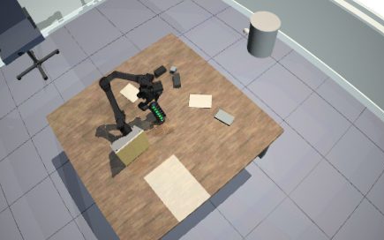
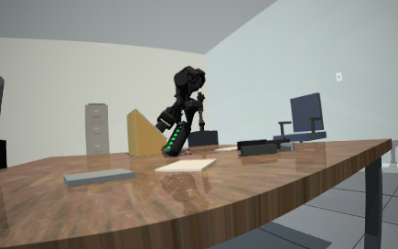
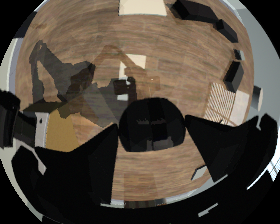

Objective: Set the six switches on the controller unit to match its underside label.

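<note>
The dark grey controller unit (image 1: 160,109) (image 2: 176,139) (image 3: 152,136) is held steeply tilted, its switch face turned outward with a row of green switch ends showing in the top and exterior views. In the exterior view its lower end is at or just above the bench; I cannot tell if it touches. My gripper (image 1: 151,105) (image 2: 180,122) (image 3: 152,123) is shut on the unit near its upper end. The wrist view shows only a dark rounded part of it between the fingers. The switch numbers are too small to read, and no label squares can be made out in any view.
A yellow-sided wedge box (image 1: 132,150) (image 2: 145,135) stands near the arm base. Dark modules (image 1: 160,71) (image 1: 176,80) and a small grey block (image 1: 173,69) lie beyond the gripper. Cream pads (image 1: 200,101) (image 1: 130,93), a grey plate (image 1: 224,117) (image 2: 99,177) and a large sheet (image 1: 177,187) lie around.
</note>
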`<state>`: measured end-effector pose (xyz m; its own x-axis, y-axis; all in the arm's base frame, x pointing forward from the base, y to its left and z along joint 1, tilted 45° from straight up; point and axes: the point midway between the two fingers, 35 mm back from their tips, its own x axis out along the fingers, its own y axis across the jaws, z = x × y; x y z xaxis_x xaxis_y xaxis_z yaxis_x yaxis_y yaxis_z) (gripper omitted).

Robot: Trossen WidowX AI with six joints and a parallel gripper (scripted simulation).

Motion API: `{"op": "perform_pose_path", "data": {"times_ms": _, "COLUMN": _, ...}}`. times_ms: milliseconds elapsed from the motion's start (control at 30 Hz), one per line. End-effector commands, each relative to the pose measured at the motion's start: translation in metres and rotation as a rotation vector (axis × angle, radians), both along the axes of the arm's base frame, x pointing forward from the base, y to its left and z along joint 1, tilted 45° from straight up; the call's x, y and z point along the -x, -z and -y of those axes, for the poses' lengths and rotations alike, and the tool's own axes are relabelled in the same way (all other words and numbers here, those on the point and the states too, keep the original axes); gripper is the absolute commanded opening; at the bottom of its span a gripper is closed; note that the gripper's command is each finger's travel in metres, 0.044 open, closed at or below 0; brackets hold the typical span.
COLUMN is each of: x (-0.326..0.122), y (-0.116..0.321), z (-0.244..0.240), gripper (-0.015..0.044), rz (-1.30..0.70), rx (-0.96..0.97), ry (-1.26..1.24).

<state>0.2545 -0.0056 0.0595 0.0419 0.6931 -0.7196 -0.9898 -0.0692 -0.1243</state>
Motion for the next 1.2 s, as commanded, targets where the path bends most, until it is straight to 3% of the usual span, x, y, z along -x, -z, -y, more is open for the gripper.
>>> {"op": "perform_pose_path", "data": {"times_ms": 0, "x": 0.003, "y": 0.003, "z": -0.005, "gripper": 0.0338, "rz": -0.014, "rx": -0.003, "ry": 0.0}}
{"op": "perform_pose_path", "data": {"times_ms": 1167, "x": 0.006, "y": -0.003, "z": -0.032, "gripper": 0.0338, "rz": -0.014, "rx": -0.005, "ry": 0.0}}
